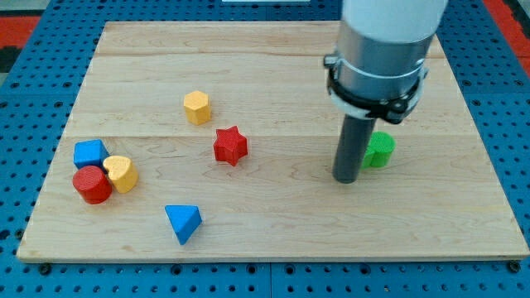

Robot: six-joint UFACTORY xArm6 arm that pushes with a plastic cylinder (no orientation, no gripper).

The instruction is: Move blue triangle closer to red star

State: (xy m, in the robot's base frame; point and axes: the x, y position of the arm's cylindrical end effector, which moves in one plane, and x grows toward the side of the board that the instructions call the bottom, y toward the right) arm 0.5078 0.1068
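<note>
Camera view shows my tip (346,179), a bare rod with no jaws, beside the green block (380,150), well apart from the blue triangle (183,223) below-left of the red star (230,146); an off-centre push could spin it astray.

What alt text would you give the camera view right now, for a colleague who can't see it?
My tip rests on the wooden board beside a green block, far to the view's right of the blue triangle and red star. A yellow hexagon sits above; blue, red and yellow blocks cluster at left.
</note>
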